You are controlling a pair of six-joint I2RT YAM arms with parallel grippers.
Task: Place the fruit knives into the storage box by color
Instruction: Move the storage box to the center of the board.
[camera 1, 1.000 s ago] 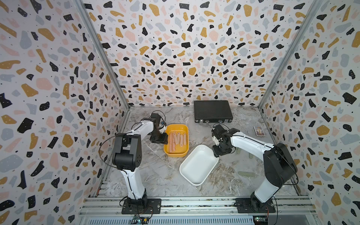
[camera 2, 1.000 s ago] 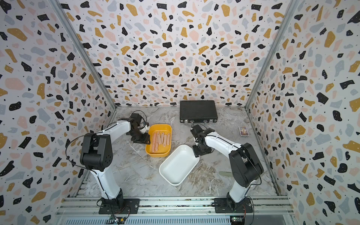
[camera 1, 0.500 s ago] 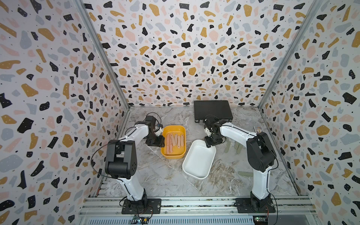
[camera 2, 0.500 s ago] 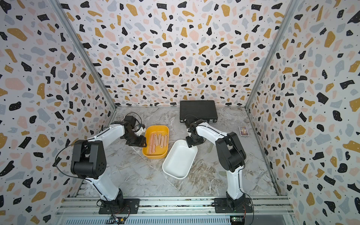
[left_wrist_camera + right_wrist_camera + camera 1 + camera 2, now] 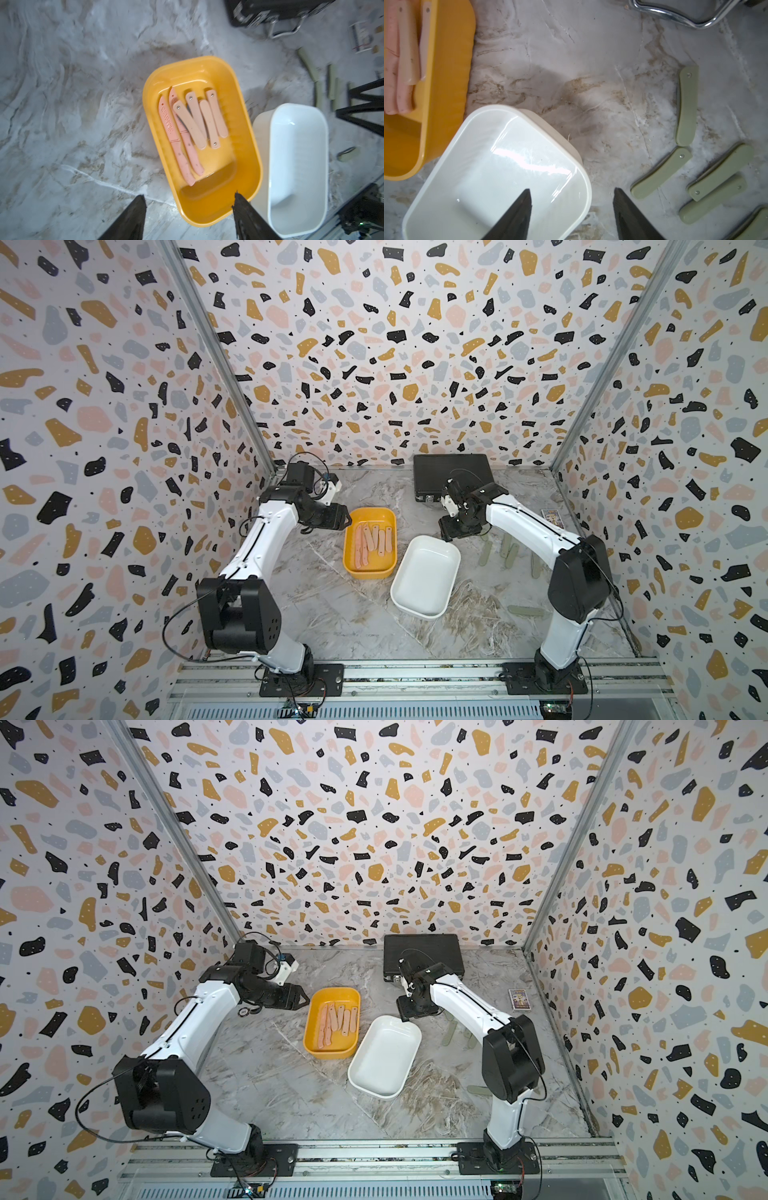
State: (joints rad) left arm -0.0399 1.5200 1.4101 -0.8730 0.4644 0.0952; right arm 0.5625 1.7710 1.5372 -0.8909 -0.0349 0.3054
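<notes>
Yellow tub (image 5: 370, 511) holds pink knives (image 5: 371, 545); green knives (image 5: 505, 548) lie on marble (image 5: 332, 614) beside white tub (image 5: 424, 572). Left gripper (image 5: 344, 523), arm stretched forward, hovers at yellow rim, jaws parted, empty. Right gripper (image 5: 451, 533), elbow bent, points down over white corner, parted, empty.

The yellow tub (image 5: 450, 62) and one green knife (image 5: 758, 223) run off the right wrist view's edge.

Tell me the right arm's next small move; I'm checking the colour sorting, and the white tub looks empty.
Probably shift the open right gripper off the white tub to the nearest green knife and lower over it: the pink knives sit in the yellow tub; the white one is empty.
</notes>
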